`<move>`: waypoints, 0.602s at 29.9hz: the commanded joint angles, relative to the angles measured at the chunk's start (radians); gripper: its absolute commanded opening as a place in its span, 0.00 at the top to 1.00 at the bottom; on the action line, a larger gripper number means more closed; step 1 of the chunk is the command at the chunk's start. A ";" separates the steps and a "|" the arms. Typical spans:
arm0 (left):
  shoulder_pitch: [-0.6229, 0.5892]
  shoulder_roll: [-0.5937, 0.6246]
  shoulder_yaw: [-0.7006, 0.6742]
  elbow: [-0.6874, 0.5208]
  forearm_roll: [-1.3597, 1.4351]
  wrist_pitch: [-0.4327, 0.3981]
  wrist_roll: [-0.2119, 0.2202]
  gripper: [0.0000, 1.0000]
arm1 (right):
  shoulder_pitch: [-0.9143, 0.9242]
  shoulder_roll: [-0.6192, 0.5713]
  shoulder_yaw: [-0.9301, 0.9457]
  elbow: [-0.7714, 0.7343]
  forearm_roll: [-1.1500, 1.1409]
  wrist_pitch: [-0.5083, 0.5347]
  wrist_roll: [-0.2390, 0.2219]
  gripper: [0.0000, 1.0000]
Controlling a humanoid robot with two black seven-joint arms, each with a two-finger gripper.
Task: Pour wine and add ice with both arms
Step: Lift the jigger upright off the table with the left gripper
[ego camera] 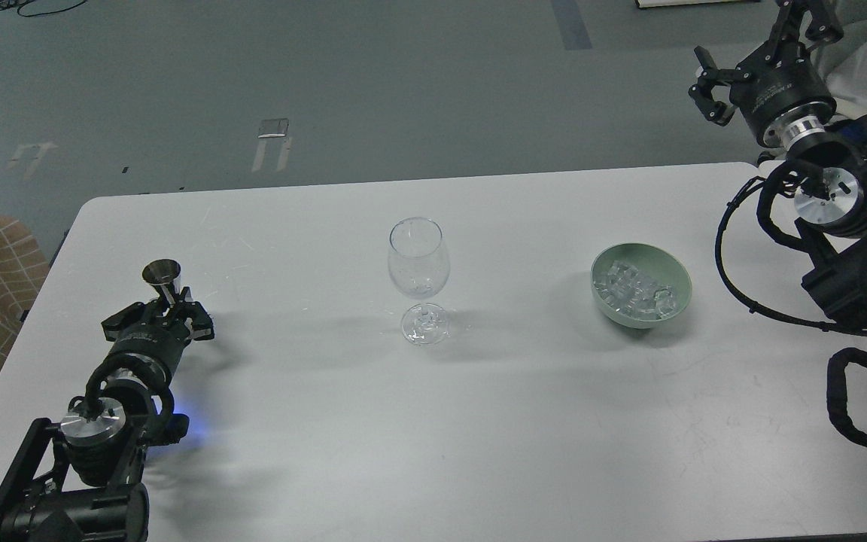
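At the centre of the white table (328, 421) stands the glass (418, 260), upright on its stem and round foot. Its bowl is clear and thin-walled, with faint glints low on the inside; whether any wine lies in it cannot be told.

Right of the glass, well apart from it, sits a pale green bowl (676, 272). It holds the ice (633, 292): many small transparent cubes heaped together, glassy with whitish glints, filling the lower part of the bowl and leaning toward its nearer right side.

Left of the glass, also well apart, is a small metal jigger (162, 275), cone-shaped with a dark open mouth facing up. It stands upright and rises from between the fingers of the left gripper (168, 307), which are clenched on its lower part. The left arm (102, 421) lies low over the table, with a blue glow on the surface beside it.

Beyond and to the right of the bowl, the right gripper (704, 86) hangs high past the table's far edge, over the grey floor (403, 90). Its fingers are spread apart and grasp nothing. The right arm (847, 226) carries looping black cables and round silver joint caps.
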 commanded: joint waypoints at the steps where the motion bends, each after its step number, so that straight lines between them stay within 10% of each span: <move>1: -0.003 0.001 -0.004 0.000 -0.002 -0.006 0.001 0.78 | -0.002 0.001 0.001 0.001 0.002 0.002 0.000 0.00; 18: -0.009 0.060 -0.003 -0.208 -0.013 -0.012 0.018 0.87 | 0.000 0.000 0.004 0.006 0.002 0.005 0.000 0.00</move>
